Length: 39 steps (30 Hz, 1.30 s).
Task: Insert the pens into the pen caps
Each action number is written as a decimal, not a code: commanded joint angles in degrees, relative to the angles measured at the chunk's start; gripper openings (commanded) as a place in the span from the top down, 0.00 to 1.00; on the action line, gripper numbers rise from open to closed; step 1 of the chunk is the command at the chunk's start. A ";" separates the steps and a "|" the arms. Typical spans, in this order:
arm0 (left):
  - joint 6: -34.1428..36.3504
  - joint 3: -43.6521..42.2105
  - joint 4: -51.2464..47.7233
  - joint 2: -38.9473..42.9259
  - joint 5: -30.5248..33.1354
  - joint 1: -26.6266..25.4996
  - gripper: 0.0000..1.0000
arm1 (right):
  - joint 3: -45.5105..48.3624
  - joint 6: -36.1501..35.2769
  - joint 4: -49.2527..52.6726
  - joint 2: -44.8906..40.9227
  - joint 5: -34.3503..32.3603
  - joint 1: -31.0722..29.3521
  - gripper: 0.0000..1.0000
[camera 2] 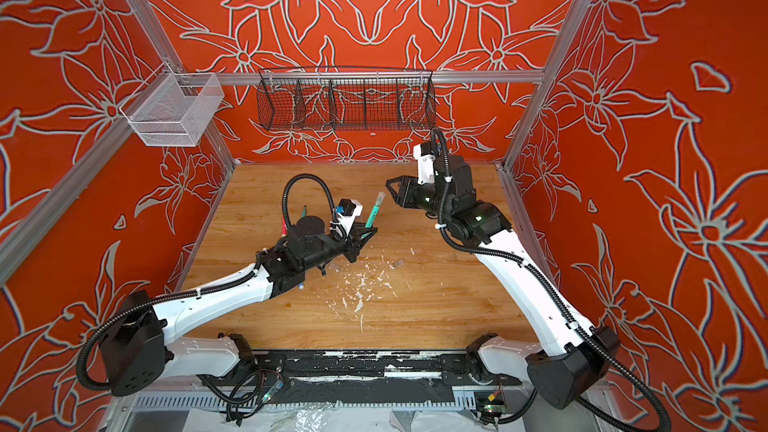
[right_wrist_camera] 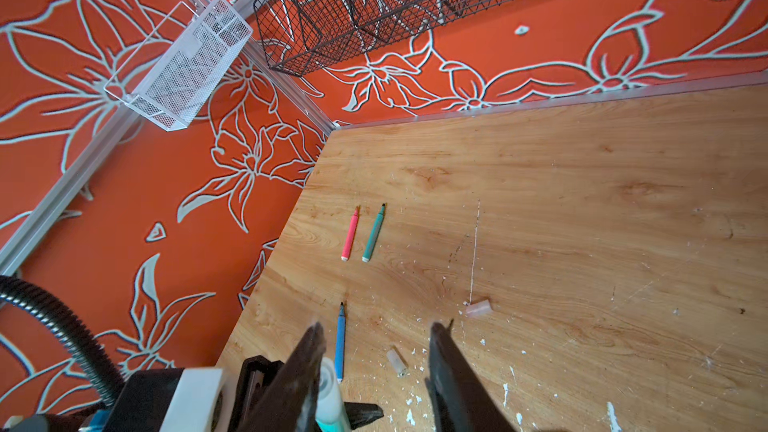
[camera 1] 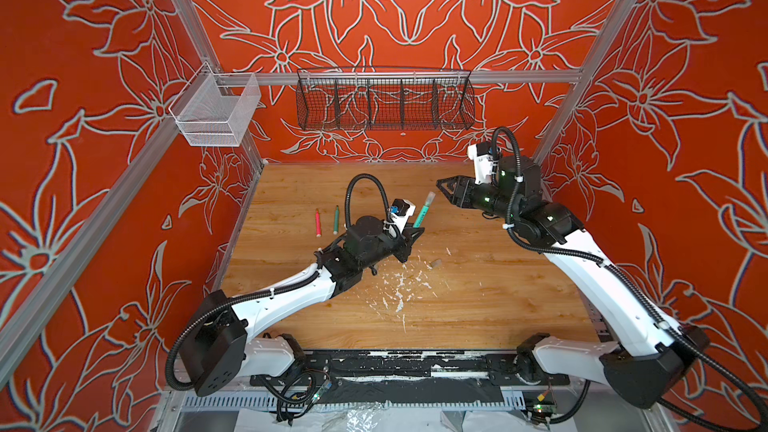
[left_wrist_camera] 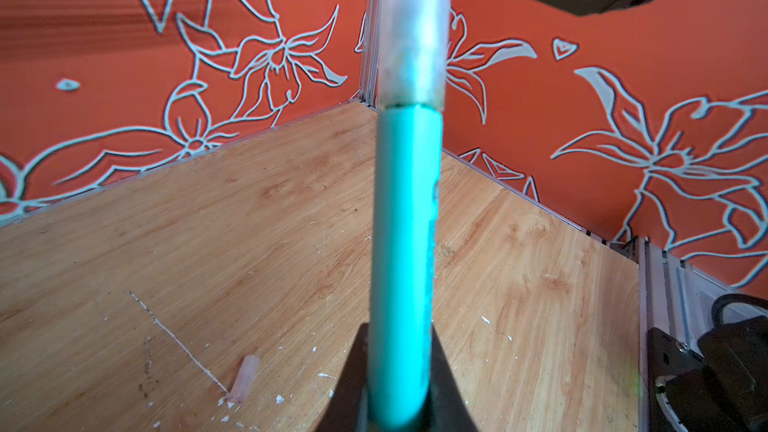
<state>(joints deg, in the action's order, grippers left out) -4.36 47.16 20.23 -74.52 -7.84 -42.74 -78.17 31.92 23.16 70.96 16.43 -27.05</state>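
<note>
My left gripper [camera 1: 415,232] [left_wrist_camera: 399,338] is shut on a green pen [camera 1: 421,214] [camera 2: 372,214] [left_wrist_camera: 403,243], held tilted above the table, with a translucent pen cap [camera 1: 429,197] [left_wrist_camera: 411,35] seated on its upper end. My right gripper [camera 1: 442,187] [right_wrist_camera: 376,328] hovers open just beyond that cap, which shows beside one finger [right_wrist_camera: 328,384]. A red-pink pen [camera 1: 318,222] [right_wrist_camera: 350,234] and a second green pen [camera 1: 336,220] [right_wrist_camera: 373,234] lie side by side at the back left. A blue pen [right_wrist_camera: 340,342] lies nearer. Two loose pen caps [right_wrist_camera: 478,308] [right_wrist_camera: 396,361] rest on the wood.
White paint flecks [camera 1: 399,288] dot the wooden table [camera 1: 498,305]. A black wire basket [camera 1: 384,99] hangs on the back wall and a white mesh basket [camera 1: 216,112] on the left rail. Orange walls close in three sides.
</note>
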 commanded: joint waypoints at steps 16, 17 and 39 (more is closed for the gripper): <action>-0.21 -0.16 2.09 0.87 -0.25 0.29 1.00 | 2.56 -0.87 2.06 1.20 7.98 -0.19 0.61; -0.21 -0.17 2.07 0.78 -0.23 0.29 1.00 | 2.75 -1.05 2.22 1.14 8.25 -0.17 0.61; -0.73 0.34 1.50 -0.67 -0.59 0.30 1.00 | 0.89 1.50 -3.60 -0.61 5.94 -0.02 0.55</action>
<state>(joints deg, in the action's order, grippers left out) -4.62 46.98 20.21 -74.89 -7.86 -42.72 -77.06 31.99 21.91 70.35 19.49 -26.96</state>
